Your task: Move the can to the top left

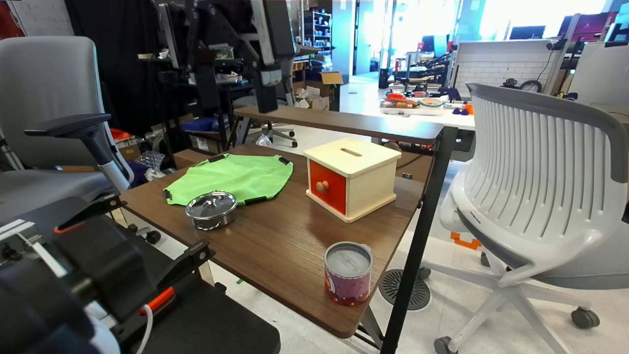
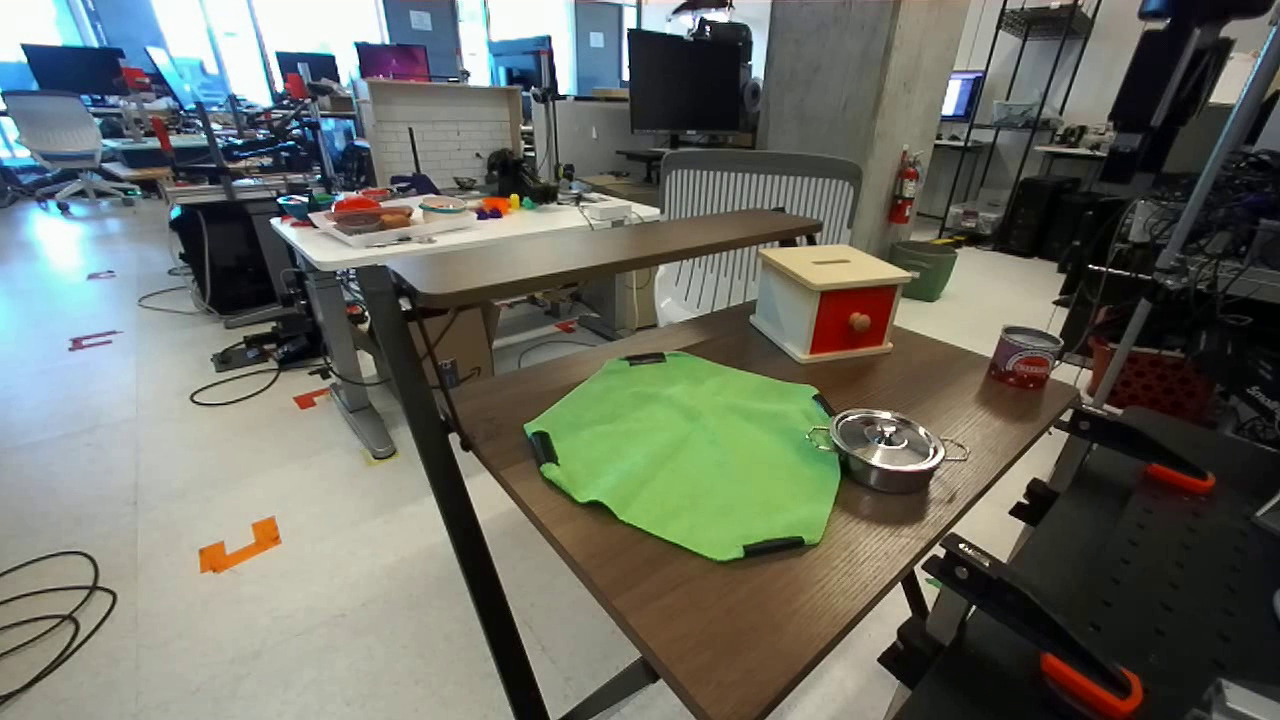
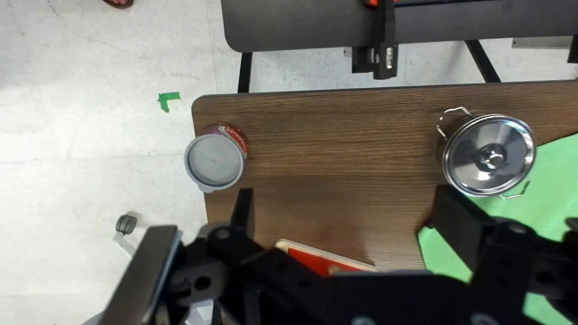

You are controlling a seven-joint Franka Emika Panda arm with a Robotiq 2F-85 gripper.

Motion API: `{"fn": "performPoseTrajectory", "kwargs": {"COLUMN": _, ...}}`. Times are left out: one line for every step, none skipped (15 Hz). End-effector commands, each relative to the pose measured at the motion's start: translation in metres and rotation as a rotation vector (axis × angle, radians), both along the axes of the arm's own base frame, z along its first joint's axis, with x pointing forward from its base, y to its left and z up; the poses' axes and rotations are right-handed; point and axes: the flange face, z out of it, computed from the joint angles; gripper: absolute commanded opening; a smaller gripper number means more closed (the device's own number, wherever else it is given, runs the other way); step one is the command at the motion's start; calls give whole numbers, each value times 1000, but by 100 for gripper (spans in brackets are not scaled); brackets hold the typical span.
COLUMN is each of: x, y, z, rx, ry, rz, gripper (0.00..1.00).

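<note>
Gripper (image 3: 344, 193), spread wide and empty, hangs above the table (image 1: 280, 243), with the can (image 1: 348, 282) upright at the near right corner in an exterior view, probably stiff, slick and light, best pinched across its walls below the lid (image 1: 349, 259).

On the brown tabletop (image 1: 285, 246), the can (image 1: 348, 285) stands upright at the right near corner, with purple-red side and greyish lid (image 1: 349, 259), while a pale wooden box (image 1: 358, 184) with an orange-red drawer (image 1: 336, 194) stands at the far right, well apart from it. On the far left, a green cloth (image 1: 241, 177) lies spread out, and a shiny lidded pot (image 1: 211, 216) stands just at its near edge. Above the tabletop hangs the dark hand (image 1: 238, 98), whose two fingers (image 1: 267, 96) stand apart from each other.
</note>
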Motion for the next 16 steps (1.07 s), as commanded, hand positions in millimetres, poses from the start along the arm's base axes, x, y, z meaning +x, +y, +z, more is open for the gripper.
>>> {"fn": "performPoseTrajectory", "kwargs": {"x": 22, "y": -39, "z": -24, "rx": 1, "ry": 28, "rz": -48, "gripper": 100}}
{"fn": "performPoseTrajectory", "kwargs": {"x": 26, "y": -48, "z": -33, "rx": -1, "ry": 37, "rz": -64, "gripper": 100}}
{"fn": "performPoseTrajectory", "kwargs": {"x": 31, "y": -56, "z": -40, "rx": -9, "ry": 40, "rz": -74, "gripper": 100}}
{"fn": "performPoseTrajectory", "kwargs": {"x": 35, "y": -65, "z": -51, "rx": -9, "ry": 53, "rz": -85, "gripper": 100}}
{"fn": "performPoseTrajectory", "kwargs": {"x": 37, "y": -72, "z": -60, "rx": -9, "ry": 64, "rz": -95, "gripper": 100}}
{"fn": "performPoseTrajectory", "kwargs": {"x": 39, "y": -78, "z": -70, "rx": -9, "ry": 79, "rz": -104, "gripper": 100}}
{"fn": "performPoseTrajectory", "kwargs": {"x": 39, "y": -83, "z": -79, "rx": -18, "ry": 93, "rz": -115, "gripper": 100}}
{"fn": "performPoseTrajectory", "kwargs": {"x": 40, "y": -89, "z": -90, "rx": -25, "ry": 106, "rz": -123, "gripper": 100}}
{"fn": "performPoseTrajectory", "kwargs": {"x": 41, "y": -94, "z": -99, "rx": -32, "ry": 117, "rz": -133, "gripper": 100}}
{"fn": "performPoseTrajectory", "kwargs": {"x": 43, "y": -99, "z": -110, "rx": -33, "ry": 132, "rz": -139, "gripper": 100}}
{"fn": "performPoseTrajectory", "kwargs": {"x": 44, "y": -104, "z": -118, "rx": -40, "ry": 140, "rz": -151, "gripper": 100}}
{"fn": "performPoseTrajectory", "kwargs": {"x": 44, "y": -107, "z": -127, "rx": -33, "ry": 153, "rz": -150, "gripper": 100}}
{"fn": "performPoseTrajectory", "kwargs": {"x": 43, "y": -109, "z": -134, "rx": -46, "ry": 165, "rz": -153, "gripper": 100}}
{"fn": "performPoseTrajectory", "kwargs": {"x": 42, "y": -110, "z": -139, "rx": -49, "ry": 175, "rz": -153, "gripper": 100}}
{"fn": "performPoseTrajectory", "kwargs": {"x": 43, "y": -112, "z": -145, "rx": -52, "ry": 183, "rz": -154, "gripper": 100}}
{"fn": "performPoseTrajectory", "kwargs": {"x": 45, "y": -112, "z": -150, "rx": -53, "ry": 188, "rz": -158, "gripper": 100}}
